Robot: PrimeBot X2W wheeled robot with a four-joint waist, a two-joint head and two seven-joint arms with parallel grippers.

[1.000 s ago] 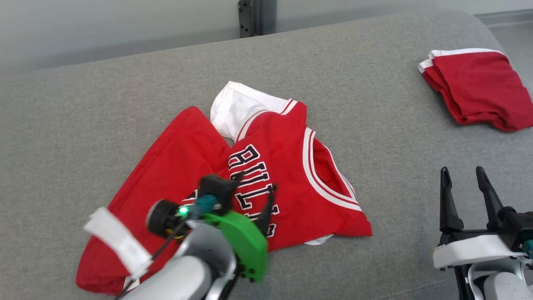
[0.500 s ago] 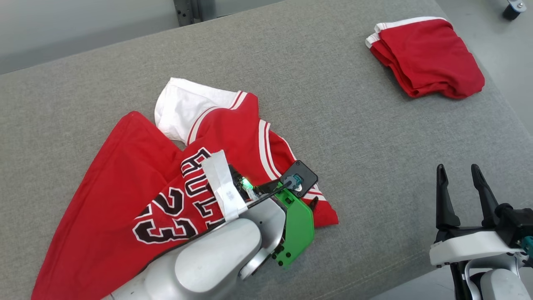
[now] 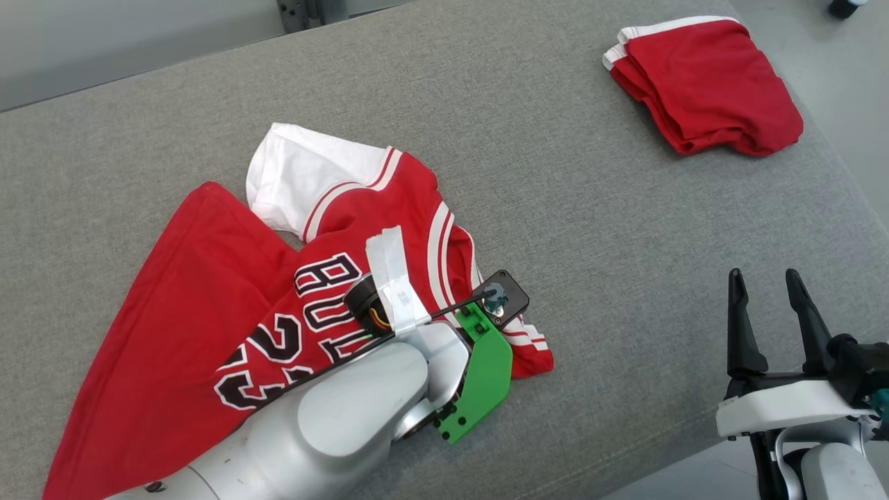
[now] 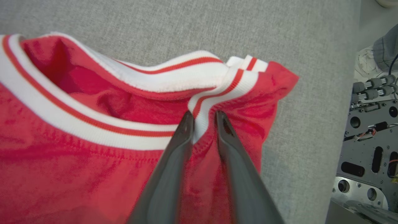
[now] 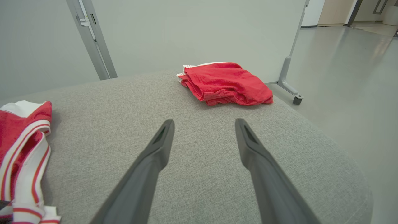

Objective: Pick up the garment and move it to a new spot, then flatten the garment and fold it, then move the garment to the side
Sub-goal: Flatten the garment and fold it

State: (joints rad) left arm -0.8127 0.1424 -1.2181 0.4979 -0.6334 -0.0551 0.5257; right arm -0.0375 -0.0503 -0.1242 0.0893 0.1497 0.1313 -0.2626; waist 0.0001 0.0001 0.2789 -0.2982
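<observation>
While spread rumpled left of centre on grey fabric tabletop (image 3: 590,229), pinched at puckered white-and-red ribbed trim by near-closed left claw (image 4: 203,114): shiny red basketball jersey (image 3: 194,298), black white-edged lettering. Right claw (image 3: 764,278) wide open, empty, well apart.

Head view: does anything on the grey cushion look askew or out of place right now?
The red basketball jersey lies crumpled and skewed, with a white panel flipped out at the far end. The left gripper pinches its striped trim. The folded red garment at far right looks tidy.
</observation>
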